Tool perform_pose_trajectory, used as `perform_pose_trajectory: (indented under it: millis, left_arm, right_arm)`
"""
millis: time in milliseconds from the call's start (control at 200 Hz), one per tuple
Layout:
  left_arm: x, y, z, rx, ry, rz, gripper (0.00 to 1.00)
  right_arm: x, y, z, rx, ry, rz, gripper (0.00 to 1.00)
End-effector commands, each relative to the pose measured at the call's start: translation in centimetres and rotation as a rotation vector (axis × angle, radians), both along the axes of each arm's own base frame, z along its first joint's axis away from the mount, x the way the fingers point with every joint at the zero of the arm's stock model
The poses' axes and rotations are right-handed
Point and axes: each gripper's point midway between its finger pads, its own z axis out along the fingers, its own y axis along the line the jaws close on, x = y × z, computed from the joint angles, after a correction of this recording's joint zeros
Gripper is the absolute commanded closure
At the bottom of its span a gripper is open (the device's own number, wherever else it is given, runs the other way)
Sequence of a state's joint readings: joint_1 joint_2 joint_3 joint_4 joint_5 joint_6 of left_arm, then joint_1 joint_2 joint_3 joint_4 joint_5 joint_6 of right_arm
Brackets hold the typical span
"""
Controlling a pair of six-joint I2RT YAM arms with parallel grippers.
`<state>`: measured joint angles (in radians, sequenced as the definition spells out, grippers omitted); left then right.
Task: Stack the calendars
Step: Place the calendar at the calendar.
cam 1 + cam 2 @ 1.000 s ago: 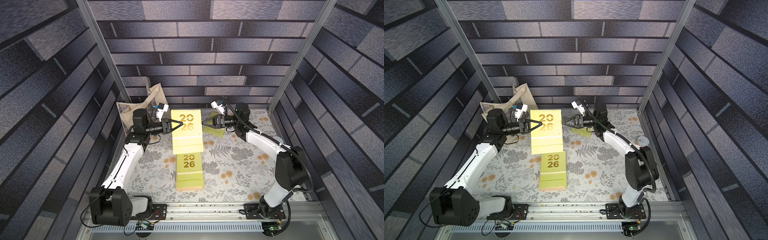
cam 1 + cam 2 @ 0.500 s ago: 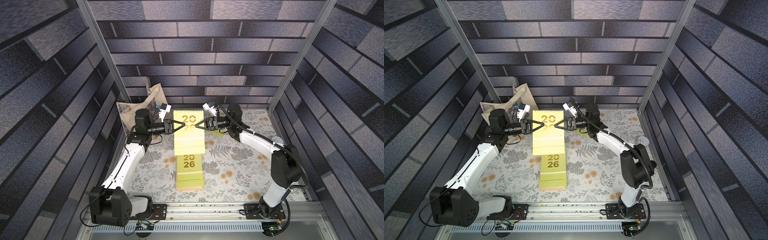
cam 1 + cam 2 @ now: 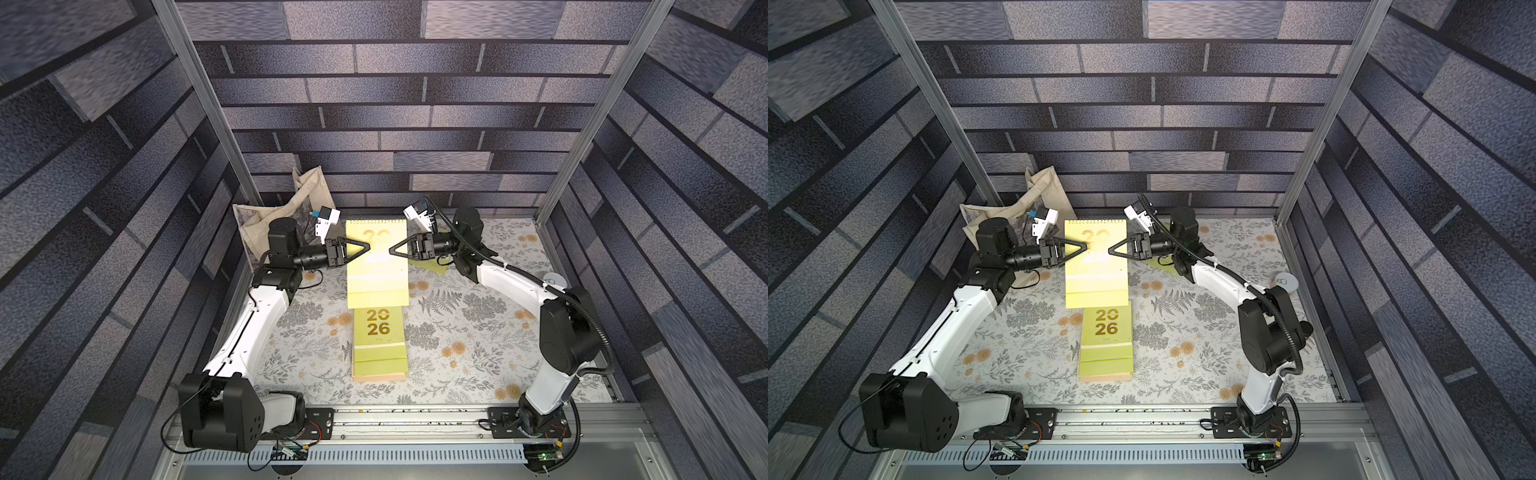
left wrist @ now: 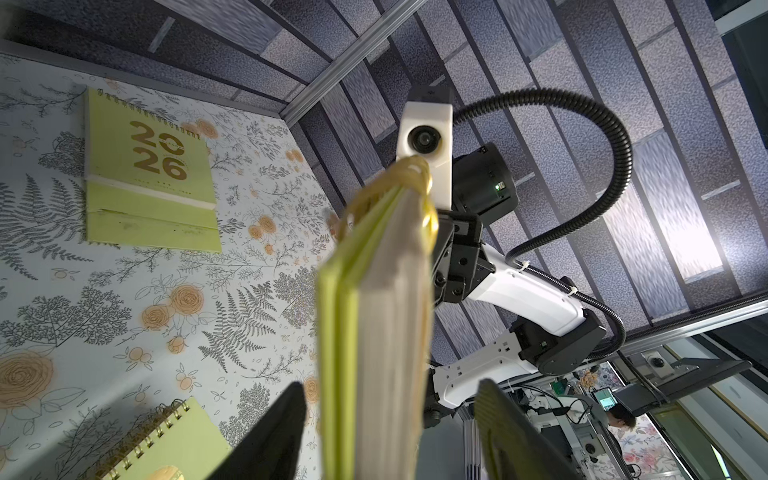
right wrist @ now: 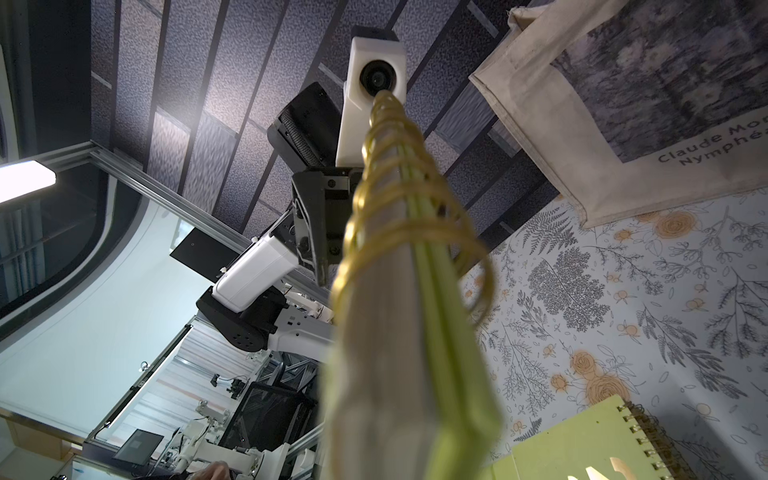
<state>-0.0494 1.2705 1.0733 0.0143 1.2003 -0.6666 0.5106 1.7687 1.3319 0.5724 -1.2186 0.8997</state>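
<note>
Calendars occupy three spots in this scene. One lime-green raised calendar (image 3: 376, 276) hangs in the air over the back middle of the floral table (image 3: 478, 332). Its gold "2026" cover faces up and its gold spiral binding points toward the back wall. In both top views its near end overlaps the far edge of the stack (image 3: 379, 345) below it. The right gripper (image 3: 390, 251) meets the raised calendar at its right edge, close to the spiral end, and is clamped on it. The right wrist view shows the raised calendar (image 5: 395, 353) edge-on, running out from the camera, with the gripper's own tips out of frame. The left gripper (image 3: 368, 249) reaches in at the opposite edge, and the left wrist view shows it released. Its two dark fingers (image 4: 278, 436) stand spread on either side of the raised calendar (image 4: 374, 332), with a gap on each side. The stack lies flat near the front middle of the table, with a green "2026" cover on top. Further green layers step out beneath that cover, and a peach-pink edge shows at the bottom; how many calendars it holds cannot be told. A green lone calendar (image 3: 437, 269) lies flat on the table beneath the right arm, largely hidden in the top views. A cream tote bag (image 3: 257, 226) leans in the back left corner behind the left arm.
</note>
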Motion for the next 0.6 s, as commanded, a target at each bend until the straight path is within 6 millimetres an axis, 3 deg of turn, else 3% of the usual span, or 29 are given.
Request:
perform_pose_trajectory:
  millis: [0, 245, 591]
  left_arm:
    - [0.4, 1.4, -0.3, 0.026, -0.013, 0.044, 0.00]
    - [0.8, 4.4, -0.4, 0.048, 0.018, 0.137, 0.00]
    - [1.3, 5.0, -2.1, 0.045, 0.052, 0.160, 0.00]
  right_arm:
    - [-0.7, -0.2, 0.9, 0.021, -0.049, -0.008, 1.00]
    - [-1.1, -0.5, -2.3, -0.041, 0.080, -0.047, 1.00]
    - [-2.6, -0.3, -6.3, -0.116, 0.193, -0.073, 1.00]
